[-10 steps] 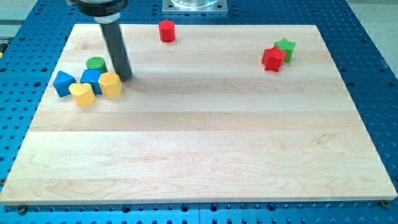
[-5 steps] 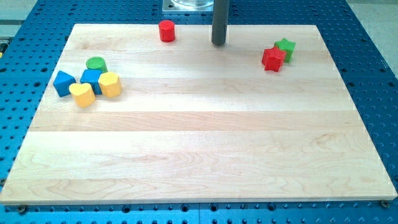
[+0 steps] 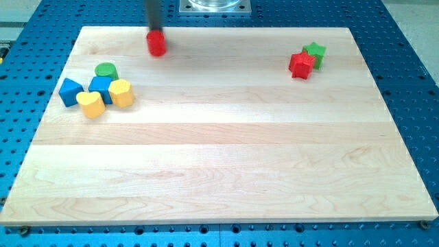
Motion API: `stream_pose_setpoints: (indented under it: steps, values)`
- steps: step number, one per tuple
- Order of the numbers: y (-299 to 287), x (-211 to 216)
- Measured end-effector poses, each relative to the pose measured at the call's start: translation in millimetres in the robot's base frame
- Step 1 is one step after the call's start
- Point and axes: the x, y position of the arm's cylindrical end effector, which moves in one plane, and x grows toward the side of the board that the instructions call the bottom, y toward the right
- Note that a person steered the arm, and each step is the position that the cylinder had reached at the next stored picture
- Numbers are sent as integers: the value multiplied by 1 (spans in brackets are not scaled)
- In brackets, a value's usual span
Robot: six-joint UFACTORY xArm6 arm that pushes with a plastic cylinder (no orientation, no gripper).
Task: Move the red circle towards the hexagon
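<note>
Well, starting at the view's left: a tight cluster sat near the worktop's (image 3: 219, 158) left edge, w/ a blue block (image 3: 69, 91), a yellow heart (image 3: 90, 104), a green circle (image 3: 105, 70), a blue cube (image 3: 101, 87) and the yellow hexagon (image 3: 121, 93), which touched the cube. Up and to the right, well apart from them, was the red circle (image 3: 157, 43). My tip (image 3: 154, 31) stood at its top side, touching or nearly so. The arm has no hand (just a rod), so nothing was grasped.

Far right, a red star (image 3: 300, 65) and a green star (image 3: 315, 52) touched each other.

Risks, as I judged them: the hexagon lay down-left, but my tip was above the circle, not up-right of it, so a push could send it straight down past the target. The round side could also roll off the rod. Too much travel might knock the green circle or scatter the cluster.

Room: bare board lay btwn circle and hexagon. The top edge was close behind the tip, leaving little space to reposition there.
</note>
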Motion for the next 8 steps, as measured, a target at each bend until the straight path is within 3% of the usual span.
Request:
stream_pose_setpoints:
  steps: [1,2,3,5,6,8]
  values:
    - [5,49]
    - [61,41]
    - [56,95]
    - [60,52]
    - [23,41]
    - [-11,98]
